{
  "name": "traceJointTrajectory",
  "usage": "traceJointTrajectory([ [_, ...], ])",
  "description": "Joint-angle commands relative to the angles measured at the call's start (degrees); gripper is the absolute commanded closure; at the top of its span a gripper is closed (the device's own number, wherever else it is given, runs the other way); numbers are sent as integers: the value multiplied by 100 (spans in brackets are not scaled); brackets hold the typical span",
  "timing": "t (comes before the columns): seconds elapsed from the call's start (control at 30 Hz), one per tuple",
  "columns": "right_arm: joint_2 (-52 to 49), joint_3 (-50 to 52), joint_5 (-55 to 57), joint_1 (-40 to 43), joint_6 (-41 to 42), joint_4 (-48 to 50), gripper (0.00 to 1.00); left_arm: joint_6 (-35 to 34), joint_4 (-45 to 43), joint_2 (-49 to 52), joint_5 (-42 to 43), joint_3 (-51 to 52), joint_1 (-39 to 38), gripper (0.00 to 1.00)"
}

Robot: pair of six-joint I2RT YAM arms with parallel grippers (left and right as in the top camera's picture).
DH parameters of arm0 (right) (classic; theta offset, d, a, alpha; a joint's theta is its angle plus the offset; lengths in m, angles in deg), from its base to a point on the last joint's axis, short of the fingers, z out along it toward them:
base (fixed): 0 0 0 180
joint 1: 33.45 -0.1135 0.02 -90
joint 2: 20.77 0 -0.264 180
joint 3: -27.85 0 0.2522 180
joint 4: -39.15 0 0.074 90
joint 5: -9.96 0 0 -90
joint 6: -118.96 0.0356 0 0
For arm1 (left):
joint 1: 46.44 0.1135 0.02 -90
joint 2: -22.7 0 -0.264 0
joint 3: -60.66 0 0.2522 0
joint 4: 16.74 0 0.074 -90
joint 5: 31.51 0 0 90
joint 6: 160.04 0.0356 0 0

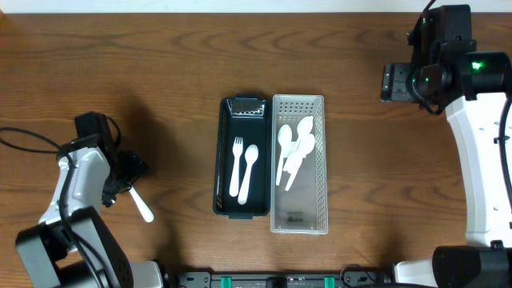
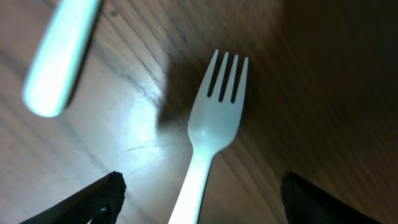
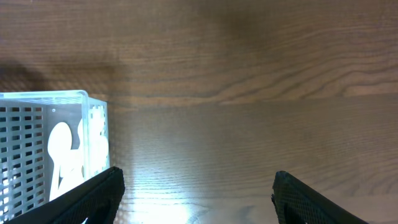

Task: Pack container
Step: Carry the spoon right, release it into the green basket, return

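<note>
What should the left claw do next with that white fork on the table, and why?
Probably lower the left claw and close it on the fork. It lies flat on the table between the open fingers, not gripped yet, and the black box already holds cutlery.

The fork [image 2: 214,124] in the left wrist view has its handle cut off by the bottom edge. A white handle [image 2: 62,56] at the top left is blurry and runs off the top, so its other end cannot be seen. Only the tips of the left gripper's fingers [image 2: 93,199] show, down in the corners. In the right wrist view the white basket [image 3: 93,118] is cut off at the left edge. From overhead, a white stick [image 1: 142,206] is too small to name.
</note>
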Motion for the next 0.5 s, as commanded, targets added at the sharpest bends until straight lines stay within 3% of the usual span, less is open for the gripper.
traceJointTrajectory([
  [0.0, 0, 26, 61, 31, -90, 0, 20, 39, -146, 267, 44, 33, 35, 18],
  [0.47, 0, 26, 144, 33, -87, -98, 20, 61, -518, 1023, 133, 33, 39, 20],
])
